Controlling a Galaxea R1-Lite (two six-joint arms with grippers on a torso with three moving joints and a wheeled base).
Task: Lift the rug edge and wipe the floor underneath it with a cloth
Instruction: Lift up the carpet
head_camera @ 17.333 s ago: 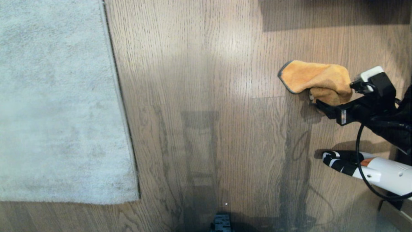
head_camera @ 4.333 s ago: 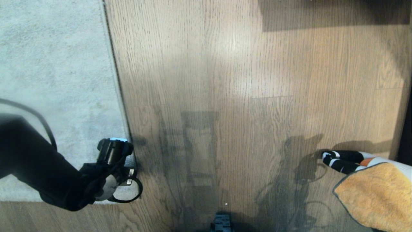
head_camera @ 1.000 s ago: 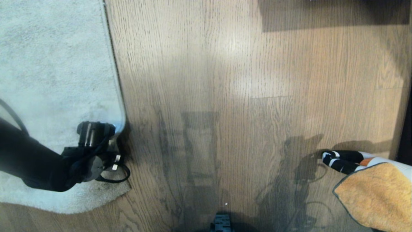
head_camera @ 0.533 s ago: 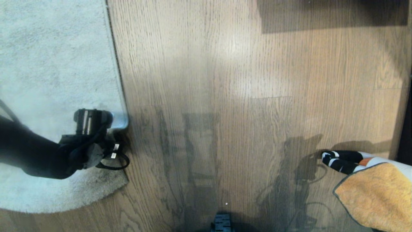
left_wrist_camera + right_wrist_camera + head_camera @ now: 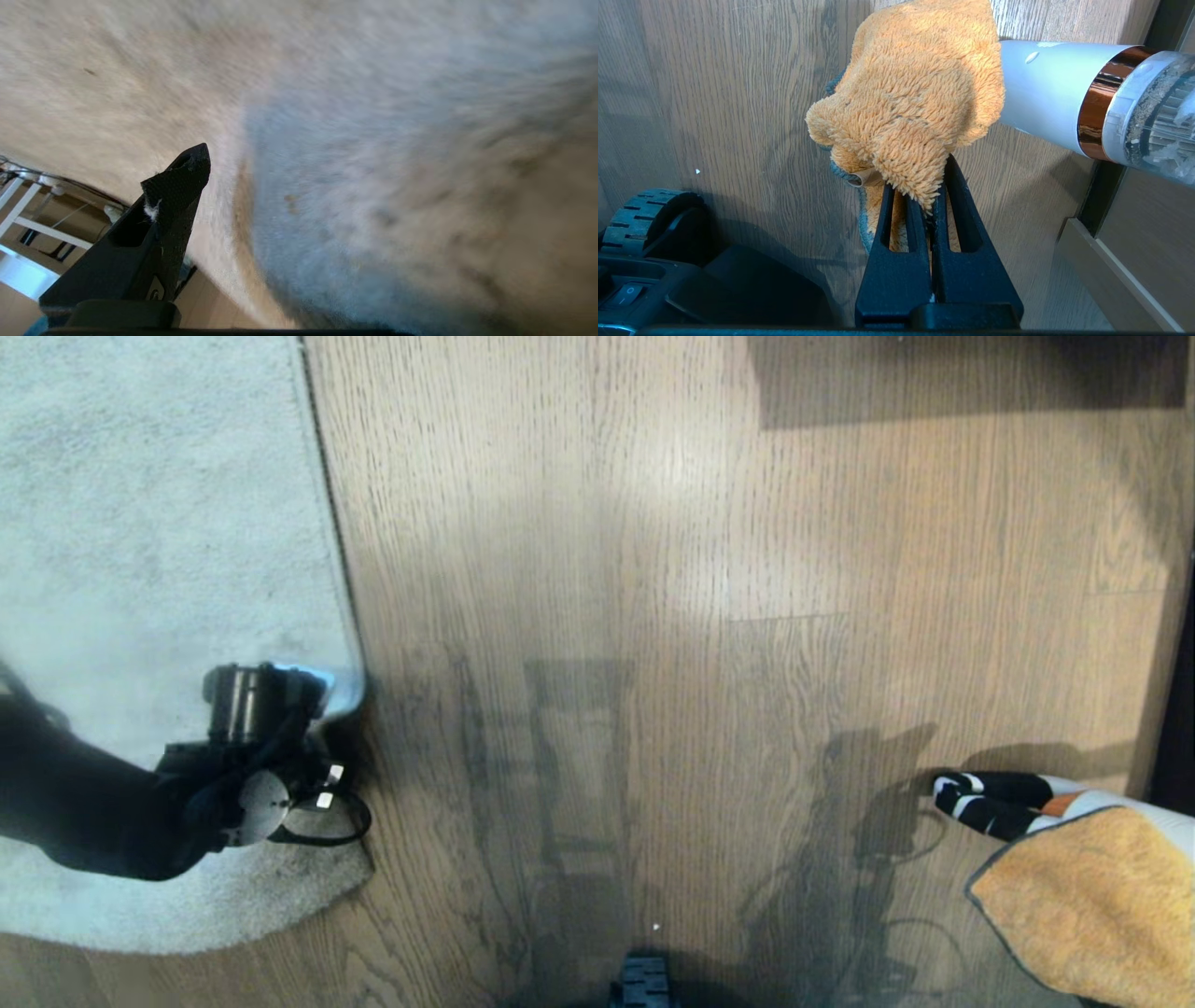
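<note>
- Head view: the left gripper (image 5: 322, 728) sits at the rug edge (image 5: 347, 695) near the rug's near corner, and the edge there bulges up off the floor (image 5: 653, 569). The cloth (image 5: 1092, 905) hangs at the lower right, just beside a handheld vacuum (image 5: 1004, 803).
- Left wrist view: one black finger (image 5: 177, 186) shows against the raised rug; the jaws are spread wide, and whether they grip it cannot be told.
- Right wrist view: the right gripper (image 5: 931, 198) has its jaws clenched on the cloth, above the floor.
</note>
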